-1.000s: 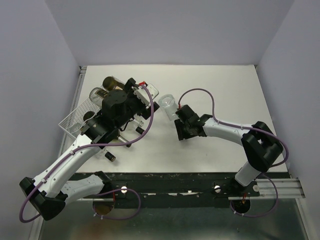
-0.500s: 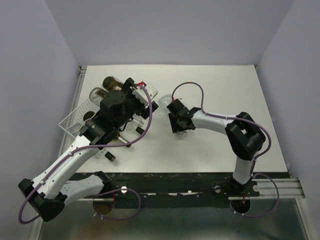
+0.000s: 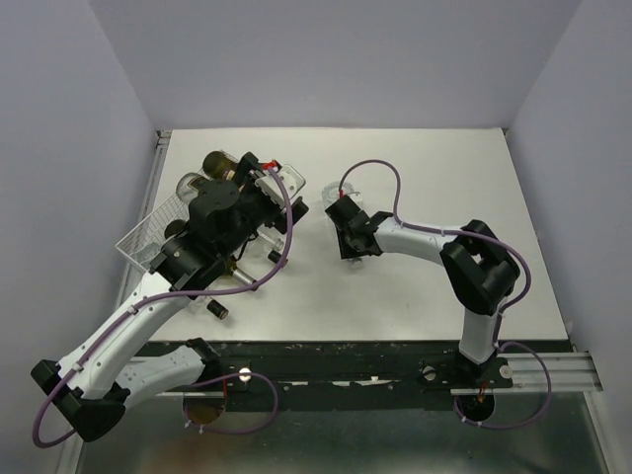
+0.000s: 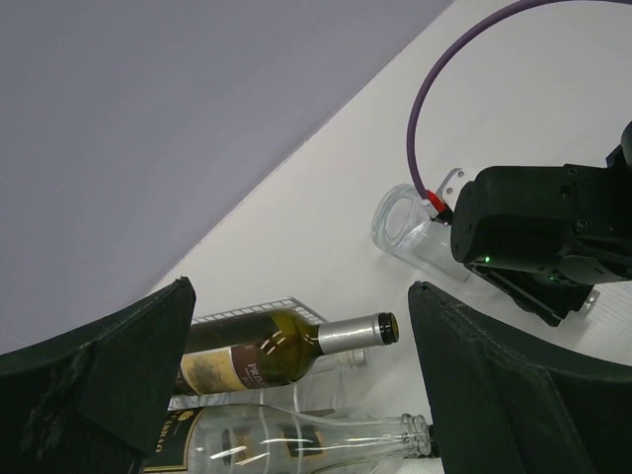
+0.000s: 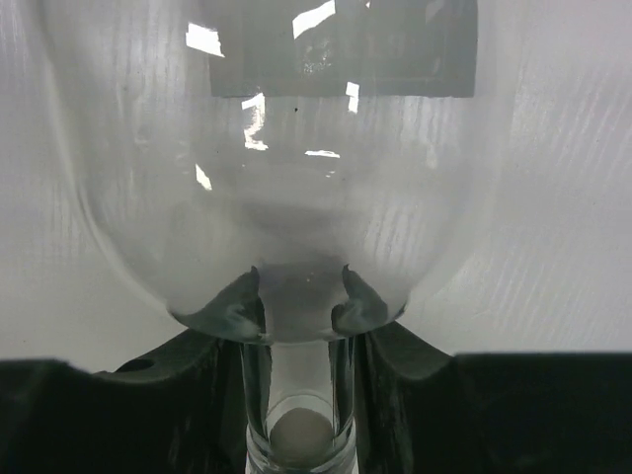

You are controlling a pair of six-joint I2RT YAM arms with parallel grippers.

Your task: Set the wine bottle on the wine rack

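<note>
Two pads of the right tool (image 5: 299,296) press on the neck of the clear bottle (image 5: 296,188). It lies on the tabletop (image 3: 415,286), not yet on the rack (image 3: 146,235). Better to lift it level and slowly, since glass slips. The left tool (image 4: 301,296) is spread and empty. The left arm hides any free cradle.

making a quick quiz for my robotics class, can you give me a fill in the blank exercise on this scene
1. The wine rack holds a labelled green bottle lying on its ____.
2. The fingers of the right gripper flank the ____ of the clear bottle on the table.
3. The left gripper is ____, with nothing between its fingers.
4. In the top view, the wine rack sits at the table's ____ edge.

Missing words: side; neck; open; left
</note>
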